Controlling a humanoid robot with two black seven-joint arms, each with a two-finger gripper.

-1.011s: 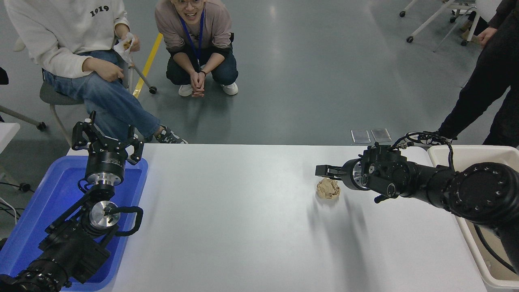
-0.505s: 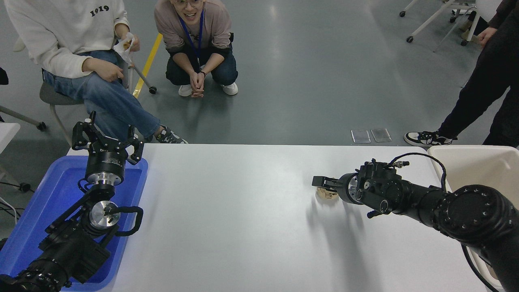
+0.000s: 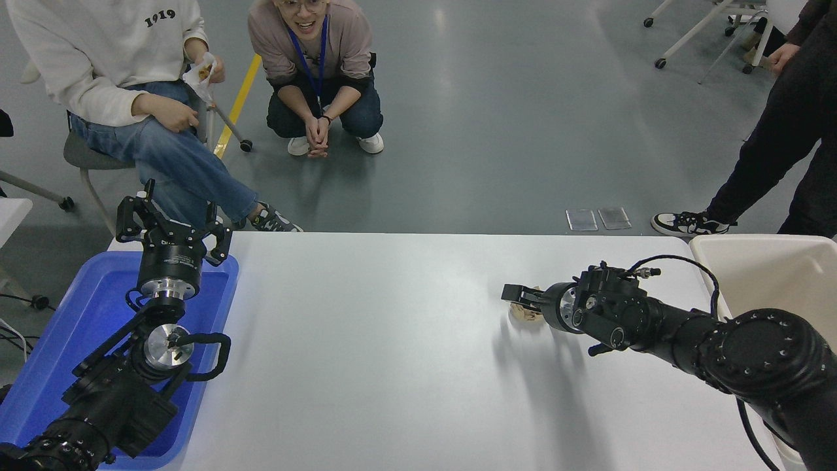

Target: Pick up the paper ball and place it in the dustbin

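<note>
Right gripper (image 3: 516,297): reached in from about 4 o'clock of the picture and pointed toward 9 o'clock, low over the bench, right at the paper ball; the black jaws lay on top of the wad, and whether they had closed on it or merely sat around it could not be told
Paper ball (image 3: 525,313): tan, crumpled, mostly hidden under the gripper, with only a small part showing beneath the jaws; it sat on the bench right of centre, toward 3 o'clock
Dustbin (image 3: 758,258): cream-beige, at the bench's right end near 3 o'clock, well apart from the ball, its near part covered by the right arm
Left gripper (image 3: 171,221): parked at about 8 o'clock, held level over the blue tray, its jaws spread wide and holding nothing
Blue tray (image 3: 72,327): shallow, at the bench's left end
Bench (image 3: 366,340): white
People: one seated (image 3: 124,85) at 11 o'clock, one crouching (image 3: 317,72) near 12 o'clock, one standing (image 3: 785,137) at 2 o'clock, all beyond the bench's far edge
</note>
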